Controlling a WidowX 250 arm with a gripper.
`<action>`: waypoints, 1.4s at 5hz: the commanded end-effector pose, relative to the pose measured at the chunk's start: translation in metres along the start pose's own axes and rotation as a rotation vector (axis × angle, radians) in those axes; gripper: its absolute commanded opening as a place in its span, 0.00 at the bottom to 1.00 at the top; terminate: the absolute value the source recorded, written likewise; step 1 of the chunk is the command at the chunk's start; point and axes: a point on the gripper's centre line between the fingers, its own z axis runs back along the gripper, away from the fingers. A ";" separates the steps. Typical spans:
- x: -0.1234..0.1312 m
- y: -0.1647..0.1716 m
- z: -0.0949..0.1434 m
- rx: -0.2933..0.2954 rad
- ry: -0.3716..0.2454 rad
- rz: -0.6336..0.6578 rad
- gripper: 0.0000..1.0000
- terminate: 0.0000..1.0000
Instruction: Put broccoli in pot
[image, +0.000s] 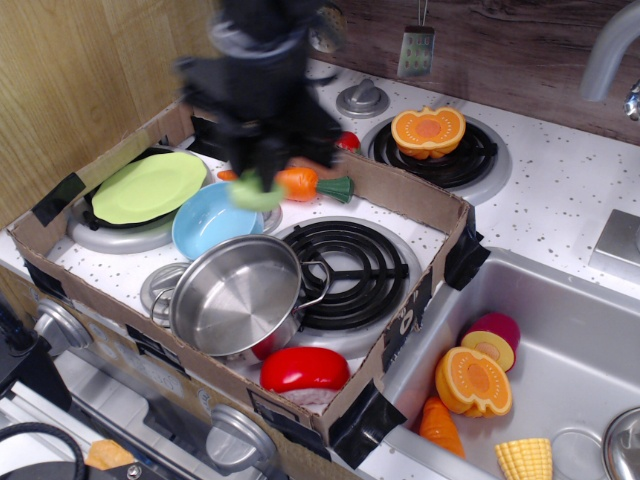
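Pot (237, 296) mouth open above; blue bowl (212, 218) touching its back rim.

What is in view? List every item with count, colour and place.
broccoli: 1, pale green, held in the hand above the blue bowl's rim
pot: 1, shiny steel, front of the cardboard box, empty
bowl: 1, light blue, behind the pot
plate: 1, lime green, left in the box
carrot: 1, orange, green tip, back of the box, partly hidden
red toy: 1, front of the box
cardboard box: 1, brown, on the stove
pumpkin halves: 2, orange, one on the back burner, one in the sink
corn: 1, yellow, in the sink
hand: 1, black, blurred, shut on the broccoli
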 end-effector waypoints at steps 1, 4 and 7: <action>-0.004 -0.012 -0.005 -0.036 -0.039 0.032 0.00 0.00; -0.011 0.000 -0.028 -0.109 0.001 -0.007 1.00 0.00; 0.002 -0.001 -0.021 -0.107 -0.004 -0.077 1.00 1.00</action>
